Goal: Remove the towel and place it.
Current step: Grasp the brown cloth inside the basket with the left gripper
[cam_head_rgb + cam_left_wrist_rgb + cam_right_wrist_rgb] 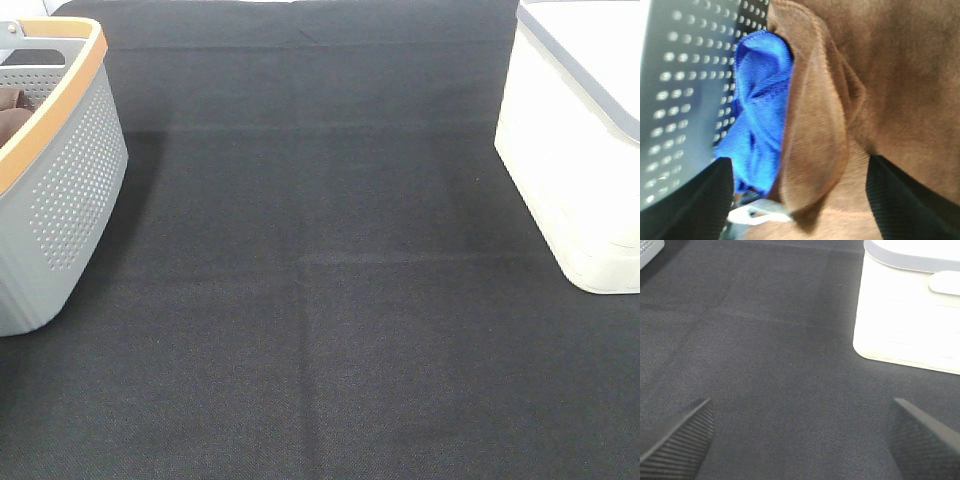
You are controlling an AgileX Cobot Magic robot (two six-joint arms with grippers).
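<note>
Here, in the basket (pixel 70 190), the towel (pixel 900 75) lies folded against a blue cloth (pixel 760 100). A white tag (pixel 757 214) at its edge is too blurred to read. The left gripper (pixel 800 167) gapes wide close over it, and the right gripper (pixel 801 405) hangs wide over the black mat (pixel 790 340).

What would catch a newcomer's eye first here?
In the left wrist view, a bright blue cloth lies between a reddish-brown towel and the dotted wall of the grey basket. From above, that basket stands at the left edge of the black table, a white box at the right.
</note>
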